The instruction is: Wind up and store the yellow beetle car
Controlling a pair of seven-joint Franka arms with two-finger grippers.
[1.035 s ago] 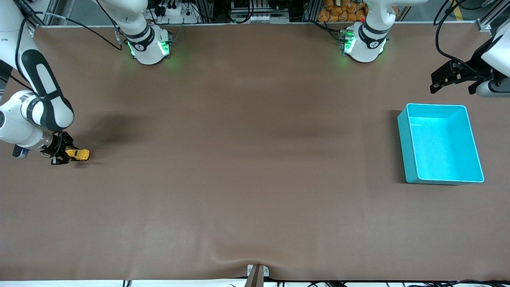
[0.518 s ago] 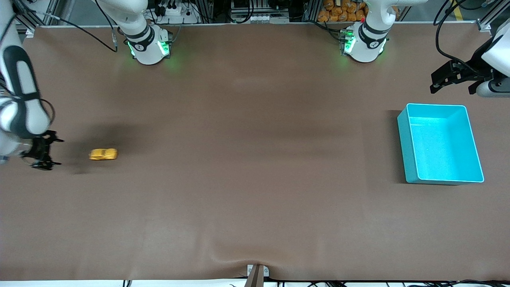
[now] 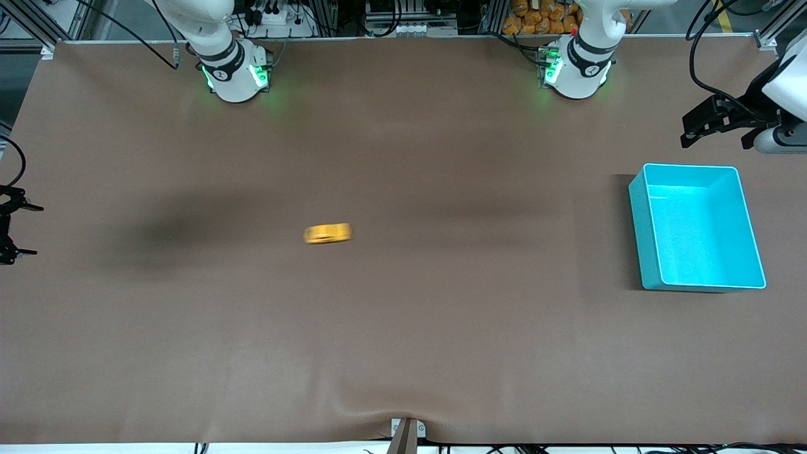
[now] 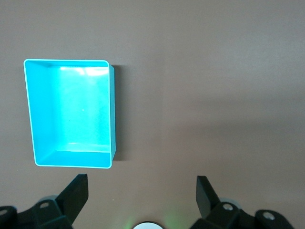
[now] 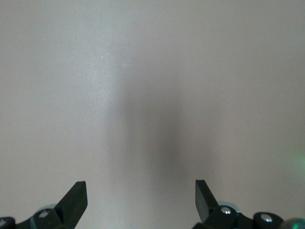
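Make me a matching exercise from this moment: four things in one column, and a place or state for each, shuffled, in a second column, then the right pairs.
Things:
1. yellow beetle car
2. cyan bin
3. right gripper
4. left gripper

Places or states:
A. empty, at the left arm's end of the table
B. open, at the table's edge at the right arm's end
C. on the table mid-way along it, held by nothing
D. open, up in the air near the bin

Pairs: 1-C, 2-A, 3-B, 4-D
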